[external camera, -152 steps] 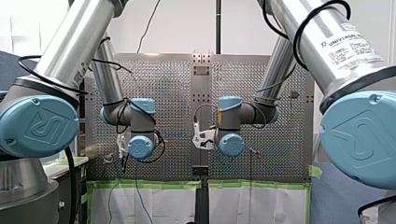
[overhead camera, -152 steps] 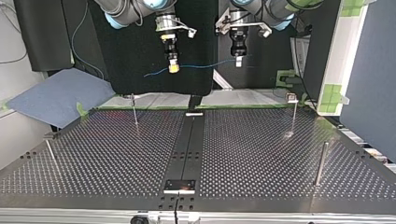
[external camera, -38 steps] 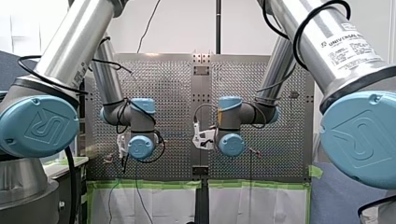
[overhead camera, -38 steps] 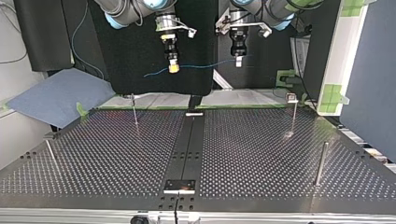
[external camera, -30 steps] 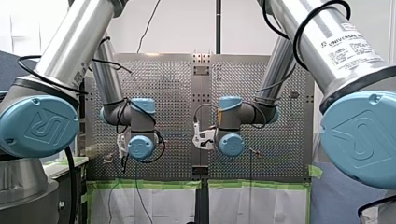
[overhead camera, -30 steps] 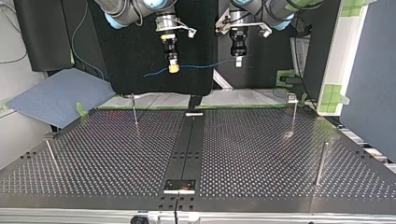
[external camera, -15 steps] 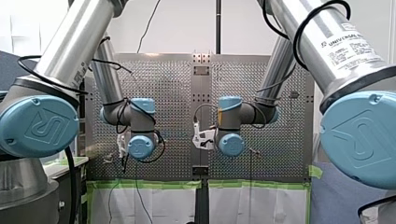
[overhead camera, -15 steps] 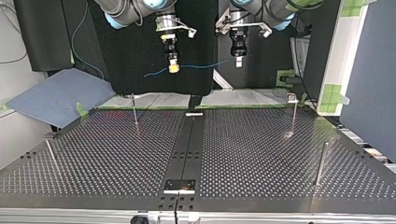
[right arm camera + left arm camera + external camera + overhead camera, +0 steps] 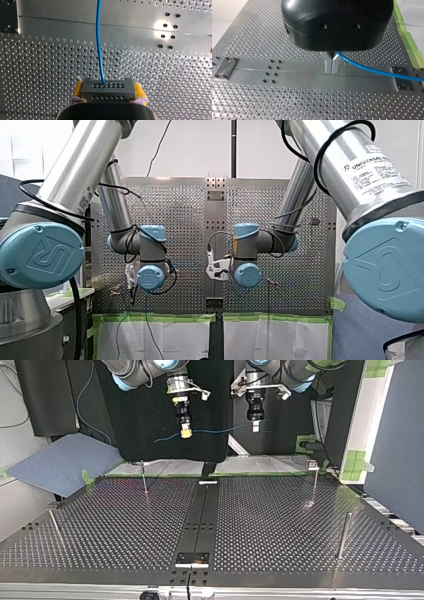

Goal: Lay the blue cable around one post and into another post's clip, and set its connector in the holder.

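Note:
In the top view both grippers hang high above the far edge of the perforated table (image 9: pixel 280 525). My right gripper (image 9: pixel 185 433), with yellow pads, is shut on the dark connector (image 9: pixel 107 88). The blue cable (image 9: pixel 99 45) leaves the connector's face and runs ahead. It stretches across to my left gripper (image 9: pixel 255 427). In the left wrist view the metal fingers (image 9: pixel 328 65) of my left gripper (image 9: pixel 331 70) are shut on the blue cable (image 9: pixel 372 70), which trails off to one side. A short blue end shows beyond each gripper.
Thin posts stand on the table: one with a clip top (image 9: pixel 313 480), another (image 9: pixel 144 479), a plain rod (image 9: pixel 343 535) and a leaning one (image 9: pixel 54 524). A dark centre rail (image 9: pixel 200 520) carries a small plate (image 9: pixel 192 559) near the front edge. A blue mat (image 9: pixel 60 462) lies beside the table.

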`<state>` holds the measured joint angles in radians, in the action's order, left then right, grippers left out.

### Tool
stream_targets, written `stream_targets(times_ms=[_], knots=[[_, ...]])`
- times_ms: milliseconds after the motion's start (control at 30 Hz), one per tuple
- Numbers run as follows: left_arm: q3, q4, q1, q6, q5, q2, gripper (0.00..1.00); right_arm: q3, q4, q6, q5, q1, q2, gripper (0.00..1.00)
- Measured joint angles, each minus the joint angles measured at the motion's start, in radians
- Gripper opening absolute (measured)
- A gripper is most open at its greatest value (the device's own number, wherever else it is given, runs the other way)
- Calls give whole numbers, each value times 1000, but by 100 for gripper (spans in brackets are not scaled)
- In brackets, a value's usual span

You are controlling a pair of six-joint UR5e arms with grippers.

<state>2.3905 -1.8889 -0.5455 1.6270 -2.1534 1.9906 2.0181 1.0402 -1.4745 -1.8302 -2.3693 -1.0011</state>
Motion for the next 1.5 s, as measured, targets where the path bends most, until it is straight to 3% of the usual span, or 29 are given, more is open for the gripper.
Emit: stream_targets(times_ms=[167,333,533,1000,1100,1200,1333,1500], knots=[[-5,-6,-26,-26,-14,24,0,-3,-12,-12,-12,-12,12,0],[-5,-7,-47,-51,-19,38,0,-4,-46,-43,-49,-53,52,0],[-5,-7,-50,-54,-19,39,0,-5,-55,-50,-60,-78,70,0],[-15,-19,-48,-44,-18,28,0,-9,-59,-51,-66,-77,68,0],[-29,-41,-42,-22,-12,6,0,-28,-77,-63,-85,-77,50,0],[-35,-66,-36,2,4,-19,0,-52,-102,-86,-101,-79,24,0],[-36,-97,-26,18,10,-51,0,-74,-139,-110,-86,-73,-12,0],[-39,-138,-9,9,-11,-91,0,-106,-181,-112,-61,-69,-55,0]])
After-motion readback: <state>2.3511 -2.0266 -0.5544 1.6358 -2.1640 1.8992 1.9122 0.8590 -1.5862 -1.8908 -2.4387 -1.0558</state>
